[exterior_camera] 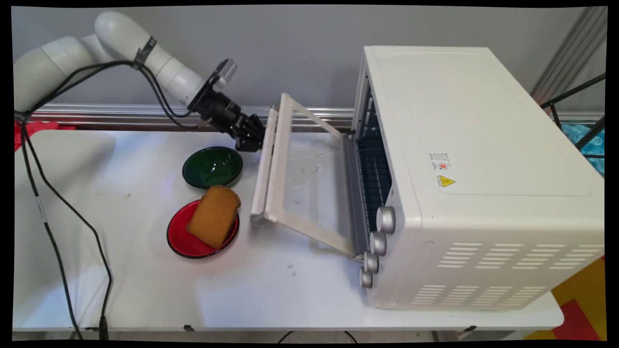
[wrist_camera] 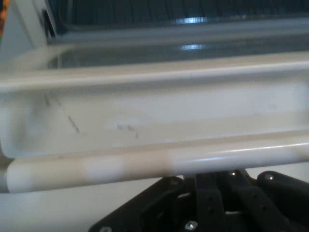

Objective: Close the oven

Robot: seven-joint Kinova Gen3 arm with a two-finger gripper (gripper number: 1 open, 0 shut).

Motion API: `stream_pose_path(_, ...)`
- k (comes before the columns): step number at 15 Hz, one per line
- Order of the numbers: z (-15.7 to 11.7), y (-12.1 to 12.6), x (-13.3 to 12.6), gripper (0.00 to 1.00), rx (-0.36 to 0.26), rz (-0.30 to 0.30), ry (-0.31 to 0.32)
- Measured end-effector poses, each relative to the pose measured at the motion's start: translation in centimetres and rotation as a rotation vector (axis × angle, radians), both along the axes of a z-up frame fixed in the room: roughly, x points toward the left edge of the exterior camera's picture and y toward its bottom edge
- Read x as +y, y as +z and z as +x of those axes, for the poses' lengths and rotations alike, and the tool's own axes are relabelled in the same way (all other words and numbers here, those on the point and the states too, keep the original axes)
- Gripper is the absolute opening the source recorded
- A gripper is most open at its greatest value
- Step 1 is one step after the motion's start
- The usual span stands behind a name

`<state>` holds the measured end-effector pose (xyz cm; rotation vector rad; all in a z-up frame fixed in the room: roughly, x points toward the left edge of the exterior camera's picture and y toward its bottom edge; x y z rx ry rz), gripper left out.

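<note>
Our claw (exterior_camera: 251, 140) touches the oven door's handle (exterior_camera: 261, 169), door (exterior_camera: 309, 179) half open; grip shut, not clasping it.

a lab: aluminium rail (exterior_camera: 121, 112) behind a white table (exterior_camera: 145, 290).

My arm (exterior_camera: 159, 65) is white, rounded links, with black cables (exterior_camera: 53, 203) strapped on, a black claw (exterior_camera: 251, 135), silver screws in its linkage.
</note>
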<state>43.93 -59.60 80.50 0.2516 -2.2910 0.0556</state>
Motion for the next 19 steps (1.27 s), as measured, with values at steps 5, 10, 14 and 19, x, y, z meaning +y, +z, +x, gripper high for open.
stream_pose_path(5, -1.0, 2.5, -0.6, 0.00, 0.051, -0.019, -0.006)
stream_pose_path(10, -2.5, 5.0, -1.0, 0.00, 0.107, -0.032, -0.011)
stream_pose_path(14, -3.2, 6.3, -1.2, 0.00, 0.132, -0.038, -0.011)
stream_pose_path(19, -3.5, 7.2, -1.3, 0.00, 0.145, -0.039, -0.006)
